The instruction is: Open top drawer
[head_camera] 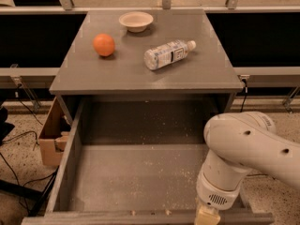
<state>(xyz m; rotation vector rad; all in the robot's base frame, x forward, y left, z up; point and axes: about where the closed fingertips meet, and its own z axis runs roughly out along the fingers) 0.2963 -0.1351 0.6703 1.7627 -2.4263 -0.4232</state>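
OK, top drawer [136,172] stands wide open, drawn out toward the camera from under the grey cabinet top [140,76]. Its front rim runs along the bottom edge of the view. Inside it's deep and grey, w/ pale crumbs scattered over the floor, mostly centre and front.

My gripper [207,216] sits at the very bottom of the view, right of centre, at the drawer's front rim. Only its cream-coloured upper part shows and the rest is cut off, so I can't tell if it's open or closed, nor whether it touches the drawer front. My arm [243,158], white and rounded, comes in from the right and hangs over the drawer's front right corner, hiding the right wall there.

On the cabinet top: an orange [103,44] at left, a small white bowl [136,20] upright at the back near centre, and a clear plastic water bottle [168,54] lying on its side, cap end pointing right and back. All 3 are apart from each other.

A cardboard box [50,135] stands open on the speckled floor just beside the drawer's left wall, w/ black cables [18,139] further left.
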